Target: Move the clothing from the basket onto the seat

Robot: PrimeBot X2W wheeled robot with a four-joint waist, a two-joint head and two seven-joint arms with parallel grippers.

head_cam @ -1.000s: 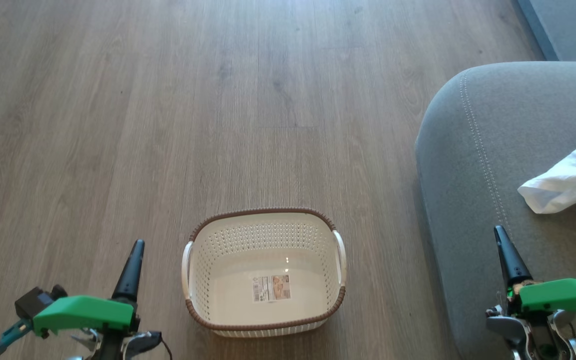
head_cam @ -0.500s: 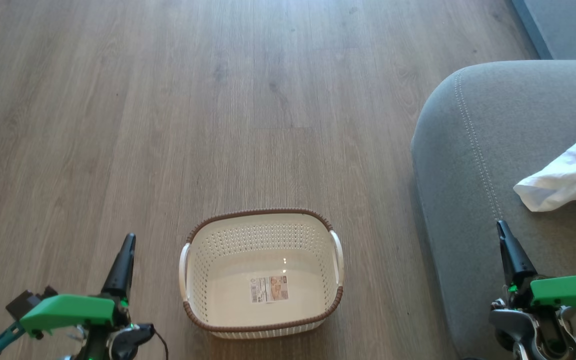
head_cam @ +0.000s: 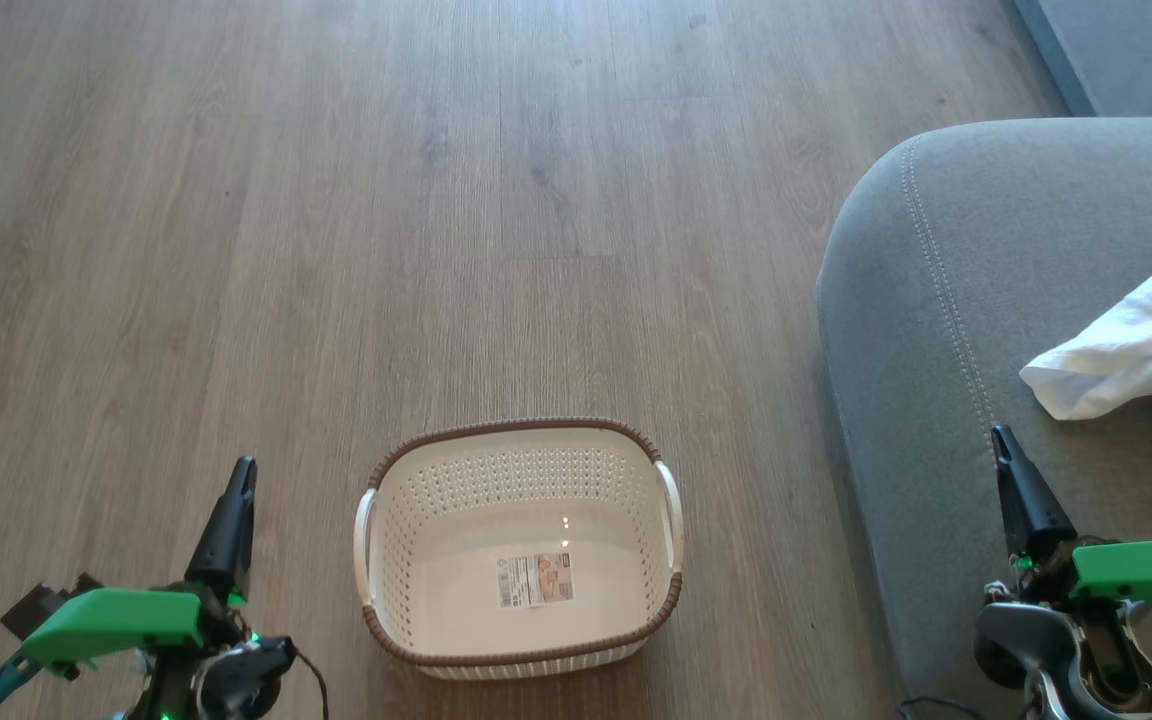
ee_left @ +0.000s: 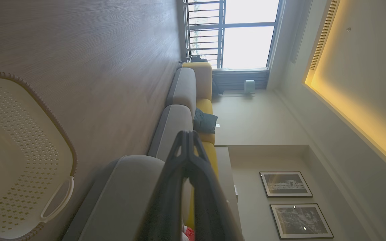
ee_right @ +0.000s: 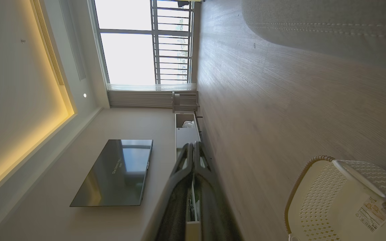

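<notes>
Left gripper (head_cam: 239, 482): two dark fingers shut tip to tip, gripping nothing. It hangs over the wood floor (head_cam: 436, 200), near the basket's left side and not touching it.

Right gripper (head_cam: 1005, 448): two fingers pressed together in the same way, holding nothing, above the front of the seat (head_cam: 926, 300).

One basket (head_cam: 516, 425) stands on the floor between the two grippers. It has two white side handles (head_cam: 673, 530), and one label sticker (head_cam: 534, 580) on its bare bottom.

Clothing (head_cam: 1126, 350): one red-and-white heap on the seat, beyond the right gripper and apart from it, cut off by the frame edge. The number of garments cannot be told.
</notes>
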